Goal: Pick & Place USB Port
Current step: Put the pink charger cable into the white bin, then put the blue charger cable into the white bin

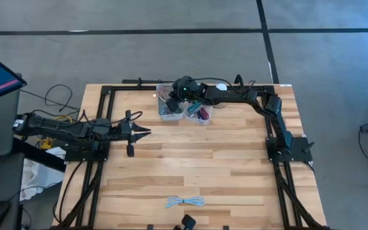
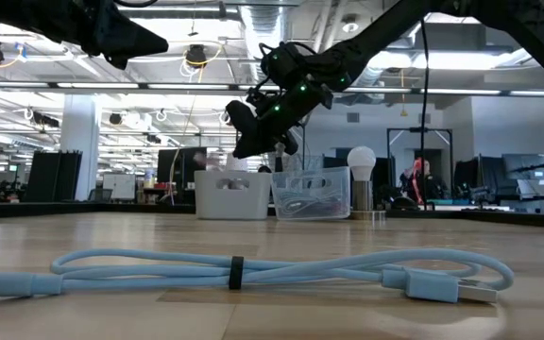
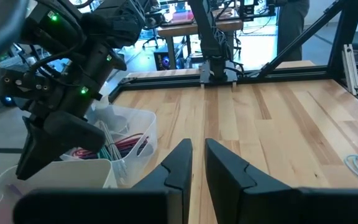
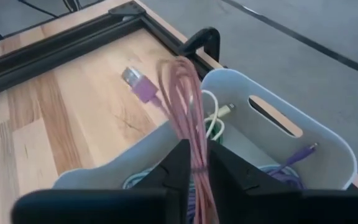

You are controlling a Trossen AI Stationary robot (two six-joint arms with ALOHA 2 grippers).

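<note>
My right gripper point(image 4: 194, 163) reaches down over the white bin point(image 4: 278, 146) at the table's far middle, shut on a coiled pink cable point(image 4: 182, 93). The cable's purple USB plug point(image 4: 135, 82) sticks out past the fingertips. The bin holds other cables. In the high view this gripper point(image 1: 170, 98) hangs over the white bin point(image 1: 168, 110), with the clear bin point(image 1: 199, 115) beside it. My left gripper point(image 1: 144, 133) waits slightly open above the table's left side, touching nothing. A light-blue cable point(image 1: 185, 202) lies flat on the boards near the front edge. My right gripper pinches several strands of the pink cable's coil point(image 4: 196, 149) between its two fingers. The fingers slant down from the table's right and the strands run lengthwise through the gap. The coil's loop and plug end stand out beyond the fingertips over the bin's rim. The fingers hide the rest.
A white bulb-shaped object point(image 2: 361, 162) stands beside the clear bin point(image 2: 312, 194). A black frame point(image 1: 107, 96) runs along the table's left, far and right sides. Bare boards point(image 1: 203, 166) lie between the bins and the light-blue cable point(image 2: 253, 274).
</note>
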